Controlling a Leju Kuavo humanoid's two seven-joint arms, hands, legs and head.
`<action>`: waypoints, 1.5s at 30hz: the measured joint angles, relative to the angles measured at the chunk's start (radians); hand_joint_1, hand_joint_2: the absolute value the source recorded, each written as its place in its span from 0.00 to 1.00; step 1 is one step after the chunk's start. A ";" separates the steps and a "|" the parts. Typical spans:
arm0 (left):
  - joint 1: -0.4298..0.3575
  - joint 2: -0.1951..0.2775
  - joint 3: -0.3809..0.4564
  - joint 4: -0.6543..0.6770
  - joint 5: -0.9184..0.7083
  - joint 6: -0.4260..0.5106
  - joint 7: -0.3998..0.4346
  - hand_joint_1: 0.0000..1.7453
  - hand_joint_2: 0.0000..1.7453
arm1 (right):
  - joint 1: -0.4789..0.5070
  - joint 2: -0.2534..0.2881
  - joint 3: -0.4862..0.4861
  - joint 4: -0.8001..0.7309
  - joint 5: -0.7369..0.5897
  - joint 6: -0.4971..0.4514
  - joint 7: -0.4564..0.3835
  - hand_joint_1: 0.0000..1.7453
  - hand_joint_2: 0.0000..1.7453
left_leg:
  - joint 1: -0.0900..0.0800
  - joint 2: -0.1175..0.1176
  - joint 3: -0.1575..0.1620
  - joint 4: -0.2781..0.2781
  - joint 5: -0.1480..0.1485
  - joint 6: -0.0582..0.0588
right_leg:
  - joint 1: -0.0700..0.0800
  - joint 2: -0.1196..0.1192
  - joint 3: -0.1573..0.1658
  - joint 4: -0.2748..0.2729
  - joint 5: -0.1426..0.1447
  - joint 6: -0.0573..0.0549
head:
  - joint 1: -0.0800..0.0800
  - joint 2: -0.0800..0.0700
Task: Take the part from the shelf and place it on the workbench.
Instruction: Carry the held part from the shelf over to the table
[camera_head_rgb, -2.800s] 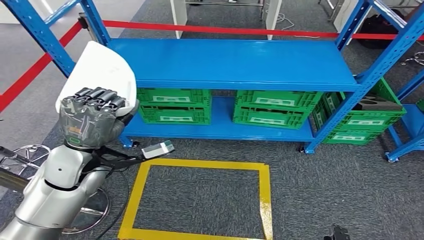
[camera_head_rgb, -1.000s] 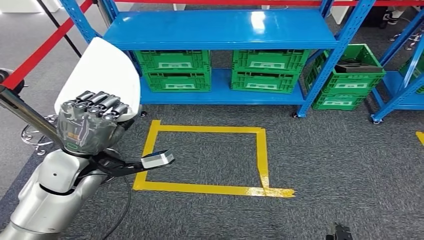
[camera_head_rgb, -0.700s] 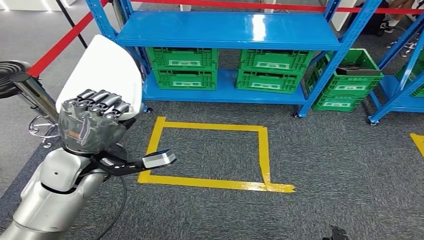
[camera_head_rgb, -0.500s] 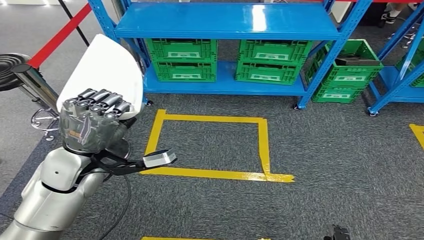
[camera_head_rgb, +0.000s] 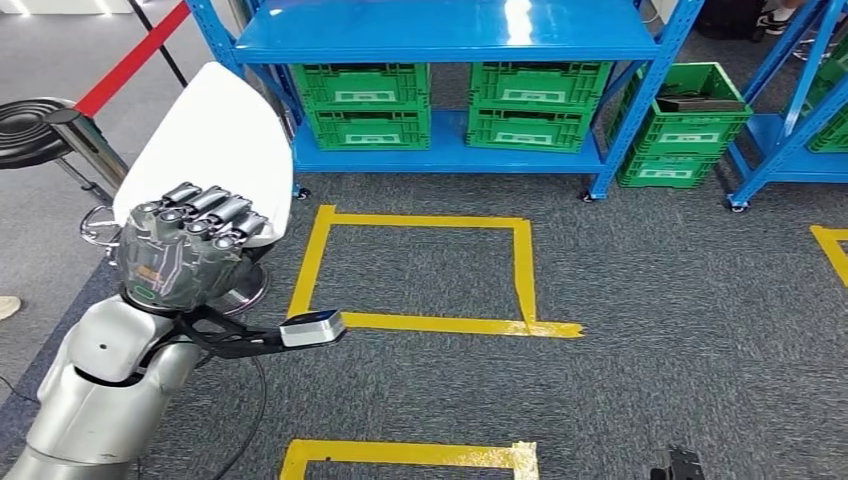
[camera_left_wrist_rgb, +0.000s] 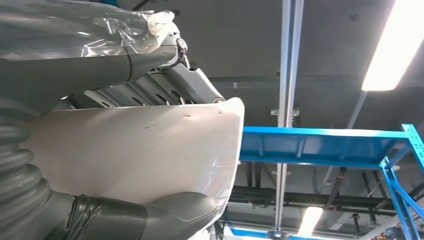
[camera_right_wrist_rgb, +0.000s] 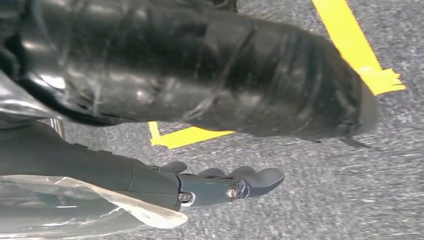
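Note:
The part is a large white curved panel (camera_head_rgb: 215, 140), standing upright in front of my chest at the left of the head view. My left hand (camera_head_rgb: 185, 245) grips it along its lower edge, with the fingers wrapped over the front. In the left wrist view the same white panel (camera_left_wrist_rgb: 135, 150) sits between the thick thumb and the darker fingers (camera_left_wrist_rgb: 150, 87). My right hand (camera_right_wrist_rgb: 220, 182) hangs low over the grey carpet in the right wrist view, fingers loosely extended and holding nothing.
A blue shelf (camera_head_rgb: 440, 30) stands ahead with green crates (camera_head_rgb: 365, 100) on its lower level; another green crate (camera_head_rgb: 690, 120) holds dark parts at the right. A yellow tape square (camera_head_rgb: 420, 270) marks the carpet, with more tape (camera_head_rgb: 400, 455) near me. A stool (camera_head_rgb: 40, 125) stands left.
The camera has backed away from the shelf, which now lies farther up the picture; a second yellow tape outline has come in at the bottom. My left hand still holds the white panel.

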 joint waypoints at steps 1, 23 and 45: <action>-0.001 -0.008 0.009 0.000 0.001 0.000 -0.008 1.00 1.00 | 0.000 0.001 0.000 0.000 0.000 0.000 -0.001 0.00 0.00 | -0.002 0.000 0.048 -0.074 -0.018 0.006 | 0.001 0.000 -0.006 0.001 0.009 0.004 | 0.000 0.000; 0.010 -0.067 0.069 0.019 -0.013 -0.002 0.001 1.00 1.00 | 0.007 0.003 0.000 0.000 0.001 -0.012 -0.017 0.00 0.00 | -0.015 0.005 -0.015 -0.133 0.026 0.045 | 0.001 0.006 0.069 0.006 -0.062 0.023 | 0.003 0.000; 0.014 -0.058 0.075 0.022 -0.017 -0.002 0.015 1.00 1.00 | 0.004 0.004 0.004 0.000 0.044 -0.067 -0.026 0.00 0.00 | -0.015 0.004 -0.030 -0.134 0.041 0.023 | 0.000 0.004 0.054 0.007 -0.048 0.017 | 0.003 0.000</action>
